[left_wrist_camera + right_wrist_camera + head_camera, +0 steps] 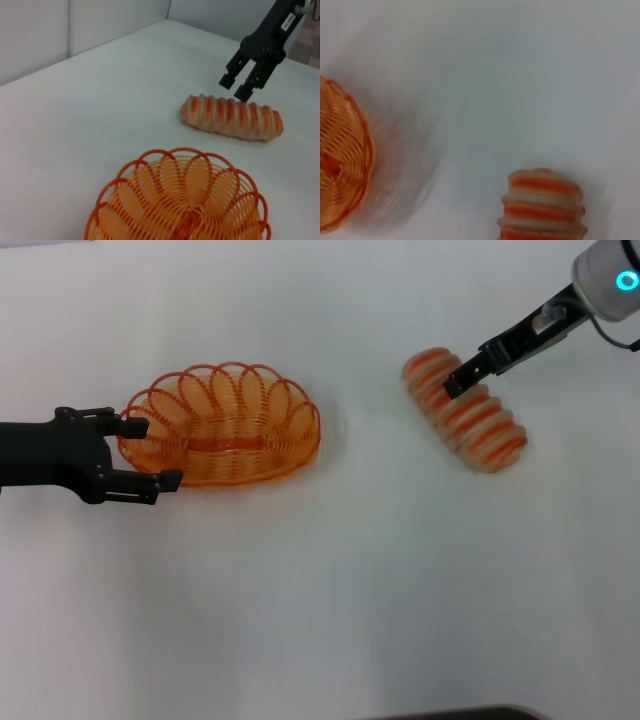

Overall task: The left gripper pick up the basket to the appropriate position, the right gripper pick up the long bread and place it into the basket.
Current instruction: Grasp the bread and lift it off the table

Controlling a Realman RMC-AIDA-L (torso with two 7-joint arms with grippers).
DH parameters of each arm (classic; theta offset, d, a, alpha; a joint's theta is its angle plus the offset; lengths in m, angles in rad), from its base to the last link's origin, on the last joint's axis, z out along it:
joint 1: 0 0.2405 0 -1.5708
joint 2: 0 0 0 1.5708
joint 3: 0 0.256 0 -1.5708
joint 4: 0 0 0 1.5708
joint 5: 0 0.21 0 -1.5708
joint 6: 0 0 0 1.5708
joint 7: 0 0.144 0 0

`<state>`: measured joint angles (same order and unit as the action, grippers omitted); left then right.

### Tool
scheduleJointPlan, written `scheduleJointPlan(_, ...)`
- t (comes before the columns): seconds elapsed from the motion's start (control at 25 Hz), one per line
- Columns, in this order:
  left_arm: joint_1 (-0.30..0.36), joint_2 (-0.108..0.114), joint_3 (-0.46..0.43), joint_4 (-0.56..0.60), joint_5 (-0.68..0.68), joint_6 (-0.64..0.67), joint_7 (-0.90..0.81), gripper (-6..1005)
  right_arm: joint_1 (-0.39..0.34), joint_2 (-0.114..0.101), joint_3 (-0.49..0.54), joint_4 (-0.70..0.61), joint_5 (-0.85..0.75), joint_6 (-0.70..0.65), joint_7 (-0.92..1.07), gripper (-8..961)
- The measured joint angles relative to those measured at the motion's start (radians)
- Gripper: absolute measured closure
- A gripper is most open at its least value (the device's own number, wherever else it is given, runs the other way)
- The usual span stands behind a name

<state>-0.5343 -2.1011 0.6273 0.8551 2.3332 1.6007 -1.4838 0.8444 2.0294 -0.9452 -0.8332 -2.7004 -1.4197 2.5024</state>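
Note:
The orange wire basket point(290, 415) stands on the white table at the left of the head view, empty. My left gripper point(162, 452) is open, with its fingertips over the basket's left end and front-left edge. The long bread point(468, 412), tan with orange stripes, lies on the table at the right. My right gripper point(456, 383) is open and hovers just over the bread's middle. In the left wrist view the basket point(180, 200) is near, and the bread point(232, 117) lies beyond it under the right gripper point(235, 86). The right wrist view shows the basket's edge point(342, 160) and one end of the bread point(542, 210).
The white table point(330, 590) stretches bare between the basket and the bread and towards the front. A grey wall point(75, 30) stands behind the table's far edge in the left wrist view.

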Motion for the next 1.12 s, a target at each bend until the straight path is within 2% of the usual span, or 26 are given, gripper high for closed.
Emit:
scheduleJointPlan(0.28, -0.004, -0.006, 0.021, 0.001, 0.0, -0.005, -0.002, 101, 0.015, 0.027, -0.052, 0.003, -0.048, 0.026, 0.046, 195)
scheduleJointPlan(0.6, -0.006, -0.008, 0.026, 0.0, 0.0, -0.01, -0.003, 101, 0.069, 0.053, -0.068, 0.061, -0.121, 0.037, 0.067, 203)
scheduleJointPlan(1.12, -0.001, -0.01, 0.026, -0.002, 0.0, -0.019, -0.003, 101, 0.078, 0.057, -0.117, 0.103, -0.124, 0.076, 0.068, 215)
